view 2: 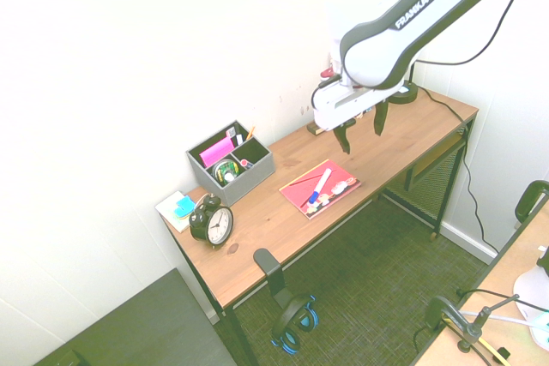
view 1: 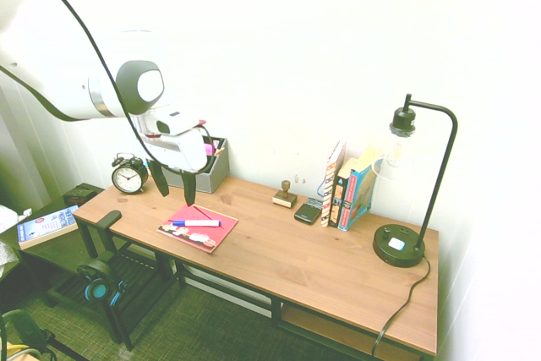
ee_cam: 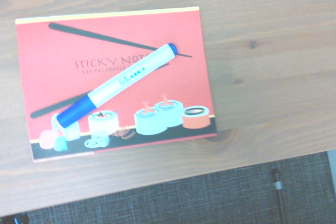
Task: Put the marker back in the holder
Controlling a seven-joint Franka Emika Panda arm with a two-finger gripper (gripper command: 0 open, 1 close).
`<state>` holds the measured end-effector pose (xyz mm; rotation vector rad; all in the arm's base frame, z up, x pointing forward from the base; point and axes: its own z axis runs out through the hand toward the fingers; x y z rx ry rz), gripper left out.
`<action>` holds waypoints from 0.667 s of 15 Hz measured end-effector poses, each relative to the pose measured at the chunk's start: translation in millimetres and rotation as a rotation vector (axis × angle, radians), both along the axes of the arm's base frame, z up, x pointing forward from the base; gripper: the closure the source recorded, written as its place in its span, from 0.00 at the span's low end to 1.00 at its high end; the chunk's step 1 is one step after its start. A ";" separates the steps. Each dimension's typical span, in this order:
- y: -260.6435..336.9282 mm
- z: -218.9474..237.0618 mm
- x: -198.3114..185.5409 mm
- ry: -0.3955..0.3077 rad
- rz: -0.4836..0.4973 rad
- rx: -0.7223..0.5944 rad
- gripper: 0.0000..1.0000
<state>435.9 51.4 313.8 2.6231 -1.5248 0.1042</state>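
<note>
Gripper (view 2: pixel 361 129) hangs above desk (view 2: pixel 403 130), jaws apart, empty. Marker (view 2: pixel 318 187) lies on red booklet (view 2: pixel 336 179) near front edge. Holder (view 2: pixel 230 162) at back edge, alarm clock (view 2: pixel 212 220) towards left end.

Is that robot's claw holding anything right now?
No, nothing. The claw hangs open above the desk, and the marker lies untouched on the red sticky-notes booklet.

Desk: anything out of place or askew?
Only the marker: it lies slantwise on the red sticky-note booklet near the desk's front edge, not in the grey holder by the wall. Nothing spilled or damaged shows. The open claw hangs above, empty.
</note>
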 end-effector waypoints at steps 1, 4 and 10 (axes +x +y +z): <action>12.1 -18.0 3.0 -0.007 -0.034 0.019 0.00; 30.6 -65.4 11.9 -0.055 -0.107 0.082 0.00; 35.8 -125.5 29.3 -0.115 -0.197 0.162 0.00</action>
